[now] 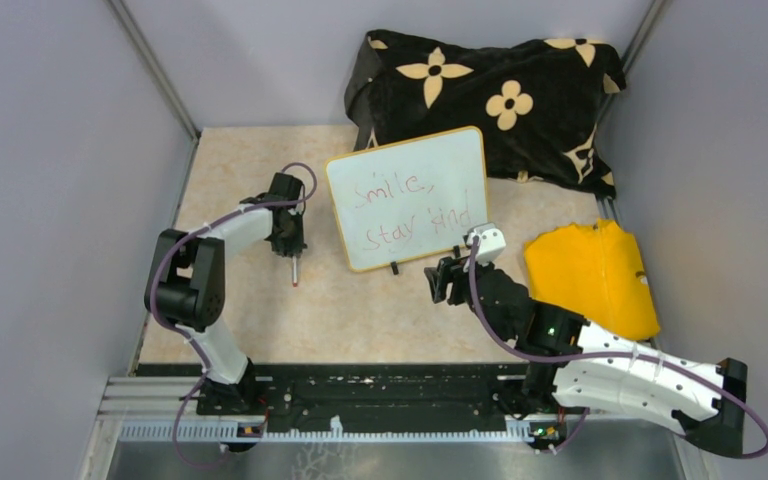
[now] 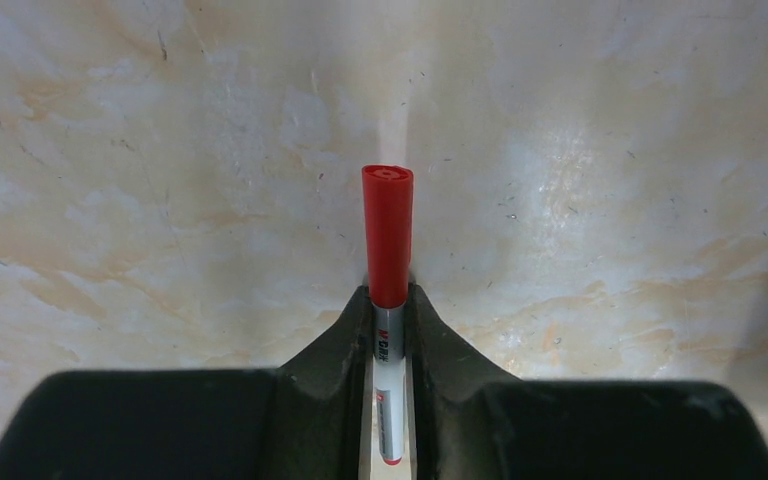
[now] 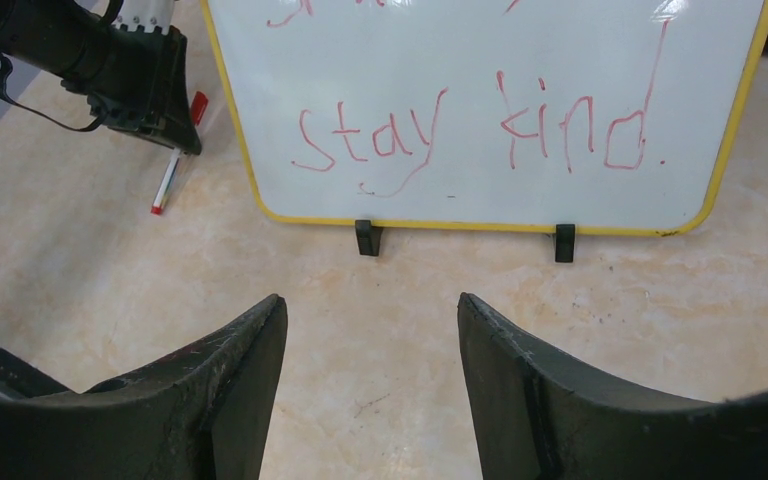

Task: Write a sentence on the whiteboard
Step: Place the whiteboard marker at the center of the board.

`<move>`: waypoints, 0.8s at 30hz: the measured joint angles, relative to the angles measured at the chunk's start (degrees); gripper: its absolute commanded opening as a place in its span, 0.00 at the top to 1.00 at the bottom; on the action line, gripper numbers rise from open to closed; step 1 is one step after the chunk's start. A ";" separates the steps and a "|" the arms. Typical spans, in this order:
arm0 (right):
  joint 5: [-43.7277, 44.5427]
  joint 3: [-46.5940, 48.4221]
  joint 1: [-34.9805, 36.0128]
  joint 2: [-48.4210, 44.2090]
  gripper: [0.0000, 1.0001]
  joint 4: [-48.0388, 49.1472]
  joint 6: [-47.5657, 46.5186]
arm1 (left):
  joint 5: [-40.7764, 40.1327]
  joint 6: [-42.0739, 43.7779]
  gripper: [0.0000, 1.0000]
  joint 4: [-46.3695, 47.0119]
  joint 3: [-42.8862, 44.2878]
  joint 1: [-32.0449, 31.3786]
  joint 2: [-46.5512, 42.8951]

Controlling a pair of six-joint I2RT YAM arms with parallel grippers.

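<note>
The whiteboard point(image 1: 438, 165) stands on two black clip feet at mid-table, its yellow frame showing in the right wrist view point(image 3: 480, 60). The sentence point(image 1: 407, 212) in red marker reads "Smile, stay kind"; "stay kind." point(image 3: 480, 135) is the lower line. My left gripper point(image 1: 290, 243) is left of the board, pointing down at the table. A red-capped marker point(image 2: 388, 230) sits between its fingertips point(image 2: 389, 290), with thin gaps beside the white barrel. The marker point(image 1: 293, 268) slants down from the jaws to the tabletop point(image 3: 167, 180). My right gripper point(image 3: 372, 300) is open and empty, just in front of the board point(image 1: 443, 280).
A black cloth with cream flowers point(image 1: 490, 95) is bunched behind the board. A yellow cloth point(image 1: 590, 275) lies to the right, beside my right arm. Grey walls close in both sides.
</note>
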 measured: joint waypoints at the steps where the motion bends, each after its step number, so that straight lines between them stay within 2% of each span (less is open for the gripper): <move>1: 0.00 0.00 0.00 0.00 0.38 0.00 0.00 | -0.02 0.04 0.80 -0.02 0.04 0.00 0.02; 12: 0.17 -0.02 0.00 -1.53 0.38 -0.79 1.05 | 0.02 0.24 0.73 -0.02 0.22 0.00 0.24; 24: 0.42 -0.04 0.00 -2.32 0.38 -0.90 1.46 | 0.04 0.22 0.72 0.11 0.44 0.00 0.37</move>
